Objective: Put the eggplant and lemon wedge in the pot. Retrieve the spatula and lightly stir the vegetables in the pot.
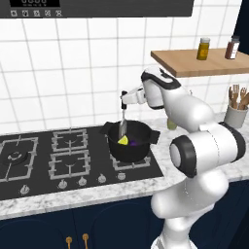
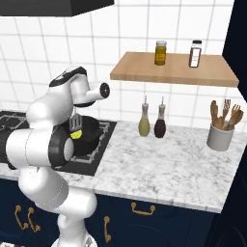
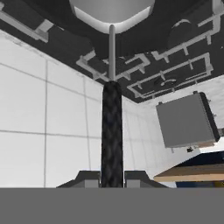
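Over the black stove (image 1: pixel 29 163), at about 3 o'clock on its burner field in the left base view, sits the pot (image 1: pixel 130 141), squat and dark with a short handle on each side; inside it lie the lemon wedge (image 1: pixel 123 141) and, just beside it toward 3 o'clock, the eggplant (image 1: pixel 133 142), only partly seen past the rim; above the pot at 12 o'clock hangs the hand (image 1: pixel 124 103), closed tight on the dark handle of the spatula (image 1: pixel 123 125), which points straight down so its silver-grey blade dips into the pot close to the wedge; along the hand view the handle runs up between the two fingertips (image 3: pixel 89 179) to the blade at 12 o'clock; on the marble surface (image 2: pixel 159 159), at 3 o'clock from the pot in the right base view, stand two small bottles (image 2: pixel 152 123), and farther toward 3 o'clock a grey cup (image 2: pixel 221 136) holding wooden utensils; a wooden shelf (image 2: pixel 173 70) above carries two jars (image 2: pixel 177 53)
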You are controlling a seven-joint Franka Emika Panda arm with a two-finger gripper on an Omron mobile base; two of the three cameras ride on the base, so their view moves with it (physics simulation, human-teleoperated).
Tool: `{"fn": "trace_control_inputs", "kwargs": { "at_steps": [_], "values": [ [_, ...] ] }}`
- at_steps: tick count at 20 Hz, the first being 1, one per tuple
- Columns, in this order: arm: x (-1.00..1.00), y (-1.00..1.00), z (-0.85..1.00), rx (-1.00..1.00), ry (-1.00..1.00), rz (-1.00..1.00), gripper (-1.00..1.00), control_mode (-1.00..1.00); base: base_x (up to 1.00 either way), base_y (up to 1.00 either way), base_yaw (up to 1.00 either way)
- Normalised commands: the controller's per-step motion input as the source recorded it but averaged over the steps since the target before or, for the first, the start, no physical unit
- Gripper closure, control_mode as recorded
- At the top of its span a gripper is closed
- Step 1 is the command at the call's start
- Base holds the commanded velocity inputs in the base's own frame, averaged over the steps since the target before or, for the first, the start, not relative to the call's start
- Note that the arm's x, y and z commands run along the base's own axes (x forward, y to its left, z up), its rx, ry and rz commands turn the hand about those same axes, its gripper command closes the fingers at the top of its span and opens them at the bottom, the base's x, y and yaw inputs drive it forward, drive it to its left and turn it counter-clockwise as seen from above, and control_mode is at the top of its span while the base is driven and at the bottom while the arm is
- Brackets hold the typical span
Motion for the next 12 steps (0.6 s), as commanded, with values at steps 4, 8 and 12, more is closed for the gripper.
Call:
{"fn": "trace_control_inputs", "kwargs": {
  "at_steps": [4, 8, 12],
  "values": [
    [0.14, 0.0, -0.57, -0.04, -0.1, 0.0, 1.0, -1.0, 0.0, 0.0, 0.0],
    [0.21, 0.0, -0.53, -0.02, -0.1, 0.0, 1.0, -1.0, 0.0, 0.0, 0.0],
    [0.02, 0.0, -0.19, 0.0, -0.1, 0.0, 1.0, -1.0, 0.0, 0.0, 0.0]
  ]
}}
